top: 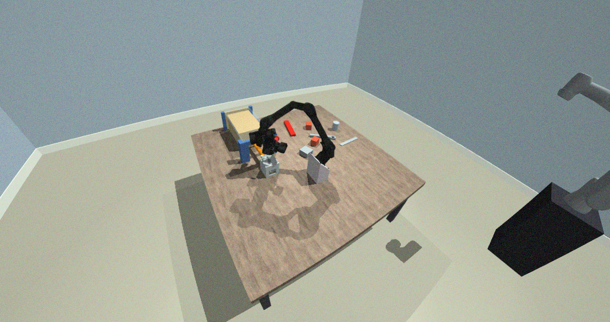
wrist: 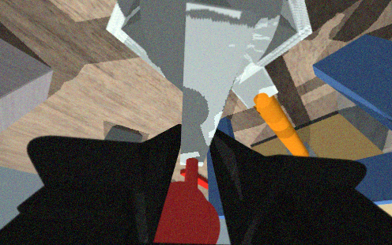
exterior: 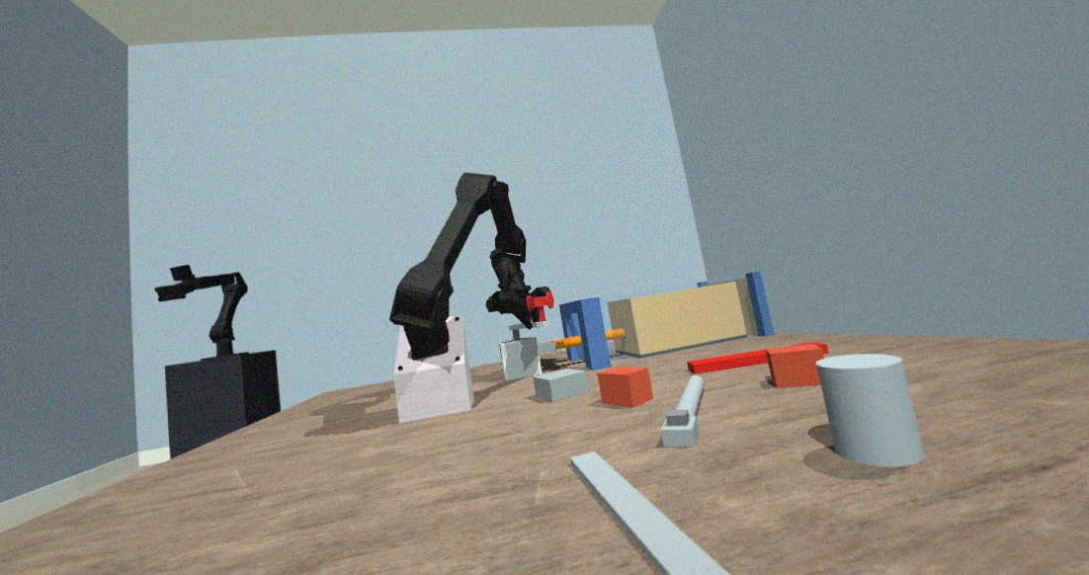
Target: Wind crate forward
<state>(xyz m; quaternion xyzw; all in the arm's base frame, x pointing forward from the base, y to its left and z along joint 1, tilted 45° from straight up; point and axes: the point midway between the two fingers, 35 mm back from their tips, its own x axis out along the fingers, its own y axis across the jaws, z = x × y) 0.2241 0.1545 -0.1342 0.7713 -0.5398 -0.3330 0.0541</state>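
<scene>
My gripper [exterior: 531, 314] [wrist: 196, 130] is shut on the red knob [exterior: 541, 299] [wrist: 188, 221] of the winch handle, beside the grey winch [top: 269, 167] [exterior: 520, 358]. The handle's grey arm [wrist: 204, 51] reaches from the knob across the winch top. A short stem [exterior: 515, 335] goes down at the winch top; the square key inside the hole is hidden. An orange strap piece [exterior: 567, 342] [wrist: 279, 120] runs from the winch through the blue frame [top: 243, 151] [exterior: 594, 338]. The long tan crate [top: 243, 123] [exterior: 685, 315] looks flat, with a gap between its front and the frame.
A grey block [top: 306, 151] [exterior: 560, 384], red-orange blocks [top: 314, 141] [exterior: 793, 365], a red bar [top: 289, 128], a grey tool [exterior: 689, 408], a flat grey bar [top: 348, 141] and a grey cylinder [top: 335, 125] [exterior: 872, 410] lie beyond the arm's base.
</scene>
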